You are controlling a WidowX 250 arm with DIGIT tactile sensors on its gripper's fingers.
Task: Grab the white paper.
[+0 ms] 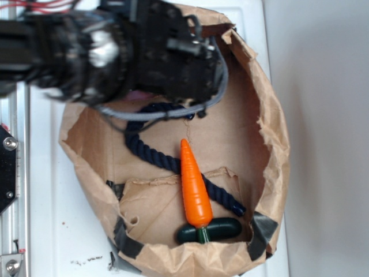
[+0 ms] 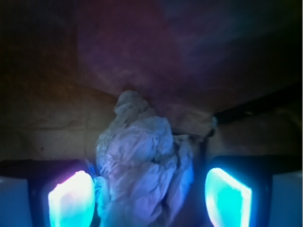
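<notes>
The white paper is a crumpled, lumpy wad that fills the lower middle of the wrist view, lying on brown paper. My gripper stands open around it, with a glowing pad on each side. The left pad touches the wad's edge. The right pad stands apart from it by a dark gap. In the exterior view the black arm reaches into the top of the bag and covers the wad and the fingers.
A large torn brown paper bag lies open on the white table. Inside it are an orange carrot, a dark blue rope and a dark green piece at the carrot's thick end. The bag's walls rise around the arm.
</notes>
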